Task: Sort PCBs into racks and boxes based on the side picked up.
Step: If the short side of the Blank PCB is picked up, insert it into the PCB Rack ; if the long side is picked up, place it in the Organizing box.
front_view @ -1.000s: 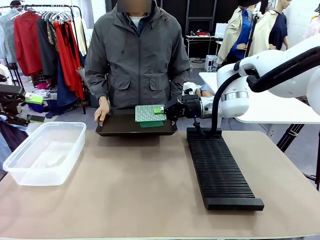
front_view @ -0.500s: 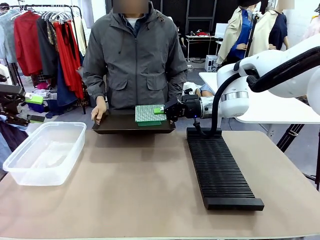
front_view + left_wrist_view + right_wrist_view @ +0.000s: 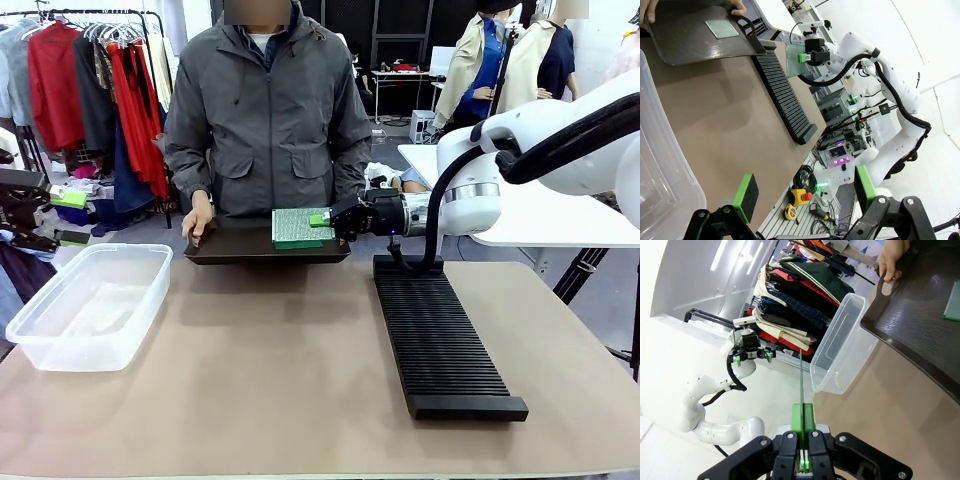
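1. Gripping one PCB (image 3: 293, 226) by its right edge, the right tool (image 3: 320, 220) has its green pads closed flat on the board.
2. The held board stands upright with its dot-grid face toward the front camera, just above the black tray (image 3: 250, 253).
3. In the right wrist view, the held board shows edge-on as a thin green line rising from between the pads.
4. A second PCB (image 3: 722, 28) lies flat on the tray.
5. A person holds the tray at the far edge of the tabletop (image 3: 280, 380), with one hand (image 3: 198, 222) on its left end.
6. The left tool (image 3: 805, 192) has its fingers wide apart with nothing between them. It is near the clear box (image 3: 88, 303), whose rim shows at the lower left of its wrist view.
7. The box sits at the tabletop's left. The black slotted rack (image 3: 440, 340) lies right of middle, lengthwise from the far edge toward the robot, well apart from the box.
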You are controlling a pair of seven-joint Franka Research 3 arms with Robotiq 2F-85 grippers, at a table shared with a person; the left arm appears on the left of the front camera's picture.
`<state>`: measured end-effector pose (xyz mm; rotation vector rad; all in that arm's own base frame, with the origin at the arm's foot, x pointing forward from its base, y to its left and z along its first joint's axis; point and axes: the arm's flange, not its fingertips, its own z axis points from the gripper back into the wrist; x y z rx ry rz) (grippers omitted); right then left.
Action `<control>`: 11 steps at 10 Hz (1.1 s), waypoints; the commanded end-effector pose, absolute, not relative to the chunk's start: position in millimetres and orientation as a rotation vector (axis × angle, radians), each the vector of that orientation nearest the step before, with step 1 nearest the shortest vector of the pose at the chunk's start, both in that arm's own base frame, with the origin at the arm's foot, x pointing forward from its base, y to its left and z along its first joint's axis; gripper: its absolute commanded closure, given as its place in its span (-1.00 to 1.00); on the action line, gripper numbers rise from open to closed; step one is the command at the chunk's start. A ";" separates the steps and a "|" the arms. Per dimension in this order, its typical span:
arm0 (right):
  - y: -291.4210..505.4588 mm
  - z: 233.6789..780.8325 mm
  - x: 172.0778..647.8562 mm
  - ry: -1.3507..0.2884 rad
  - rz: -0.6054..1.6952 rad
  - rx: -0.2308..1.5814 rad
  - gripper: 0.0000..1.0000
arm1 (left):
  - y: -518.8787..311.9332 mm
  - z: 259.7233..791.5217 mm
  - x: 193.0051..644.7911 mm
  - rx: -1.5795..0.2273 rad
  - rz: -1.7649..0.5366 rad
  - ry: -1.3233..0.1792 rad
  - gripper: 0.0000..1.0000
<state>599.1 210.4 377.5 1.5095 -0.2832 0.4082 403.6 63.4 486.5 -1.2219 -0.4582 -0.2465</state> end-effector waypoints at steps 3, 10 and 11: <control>170.0 386.2 605.5 -0.375 0.508 1.534 1.00 | 64.0 488.3 401.5 -1.222 -0.247 -0.452 -1.00; 50.7 403.0 593.0 -0.537 0.625 1.483 1.00 | 64.0 488.3 401.5 -1.222 -0.247 -0.452 -1.00; 38.2 402.4 590.5 -0.544 0.671 1.478 1.00 | 64.0 488.3 401.5 -1.222 -0.247 -0.452 -1.00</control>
